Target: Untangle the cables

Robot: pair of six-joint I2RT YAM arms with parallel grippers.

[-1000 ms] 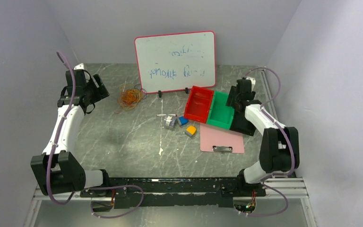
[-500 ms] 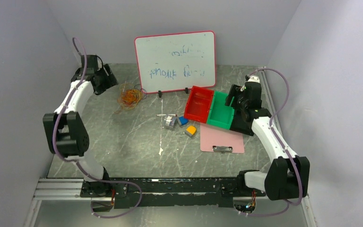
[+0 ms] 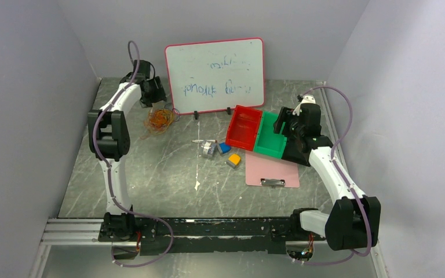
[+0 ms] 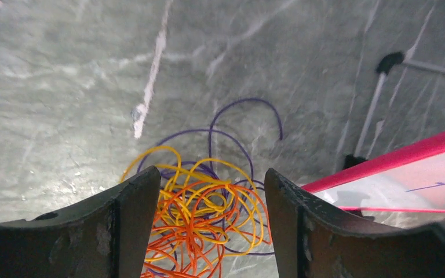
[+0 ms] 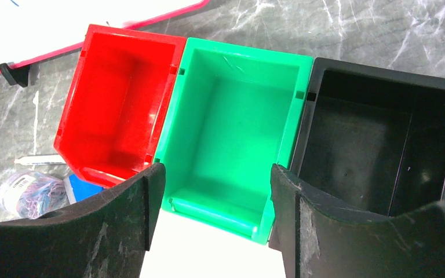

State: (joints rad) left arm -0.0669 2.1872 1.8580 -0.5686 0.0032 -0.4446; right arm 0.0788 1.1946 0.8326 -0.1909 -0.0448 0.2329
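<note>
Marbled table (image 3: 168, 174); cables (image 4: 200, 217) below left tool (image 4: 211, 178), jaws apart.

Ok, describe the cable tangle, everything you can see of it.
The cables are thin flexible wires in loose overlapping loops, orange, yellow and dark purple, tangled into one small heap, with a few purple loops straying out. They lie on the grey marbled table at its far left, beside the lower corner of the whiteboard. The left claw hangs over them, jaws apart; contact cannot be told.
</note>
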